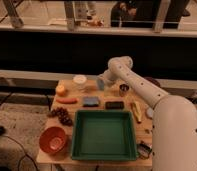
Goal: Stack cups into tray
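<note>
- A wooden desk (106, 95) holds assorted items; a white robot arm (142, 87) reaches across it from the near right.
- The gripper (103, 81) hangs at the far middle of the desk, right at a pale blue tumbler (100, 86); I cannot tell whether it is open, closed or holding it.
- A white round cup (80, 81) stands just left of the tumbler.
- A shiny metal cup (124, 90) stands to the right of the tumbler, beside the arm.
- The deep green tray (103, 114) sits at the near middle, with no cup inside.
- An orange-red bowl (54, 140) sits left of the tray, at the near left corner.
- A blue sponge (91, 102) lies between the cups and the tray.
</note>
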Controlling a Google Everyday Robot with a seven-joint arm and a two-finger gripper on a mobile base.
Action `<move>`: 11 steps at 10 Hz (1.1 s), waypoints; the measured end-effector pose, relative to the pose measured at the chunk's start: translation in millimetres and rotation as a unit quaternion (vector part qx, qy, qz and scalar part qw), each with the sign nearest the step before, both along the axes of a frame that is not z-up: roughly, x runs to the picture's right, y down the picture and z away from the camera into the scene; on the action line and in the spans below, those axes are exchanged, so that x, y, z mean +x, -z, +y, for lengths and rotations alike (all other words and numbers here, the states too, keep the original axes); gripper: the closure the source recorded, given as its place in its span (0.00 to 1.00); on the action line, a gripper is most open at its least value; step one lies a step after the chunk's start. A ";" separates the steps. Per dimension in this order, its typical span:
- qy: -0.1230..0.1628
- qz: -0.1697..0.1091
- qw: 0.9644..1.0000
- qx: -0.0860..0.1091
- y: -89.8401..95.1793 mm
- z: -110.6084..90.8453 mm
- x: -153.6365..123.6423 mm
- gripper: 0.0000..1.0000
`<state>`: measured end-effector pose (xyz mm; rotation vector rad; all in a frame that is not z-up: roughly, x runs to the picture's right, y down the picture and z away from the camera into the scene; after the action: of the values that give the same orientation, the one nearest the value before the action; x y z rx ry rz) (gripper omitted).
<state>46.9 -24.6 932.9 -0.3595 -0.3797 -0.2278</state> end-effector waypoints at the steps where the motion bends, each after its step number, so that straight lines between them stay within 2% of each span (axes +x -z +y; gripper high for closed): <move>1: -0.001 0.002 1.000 0.000 -1.2 0.1 1.1 0.20; 5: -0.011 0.016 1.000 0.000 -7.8 -2.1 10.7 0.20; 11: -0.036 0.050 0.998 0.003 -16.2 -7.9 44.5 0.20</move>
<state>91.4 -32.4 949.0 -0.3494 -0.2937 -0.1400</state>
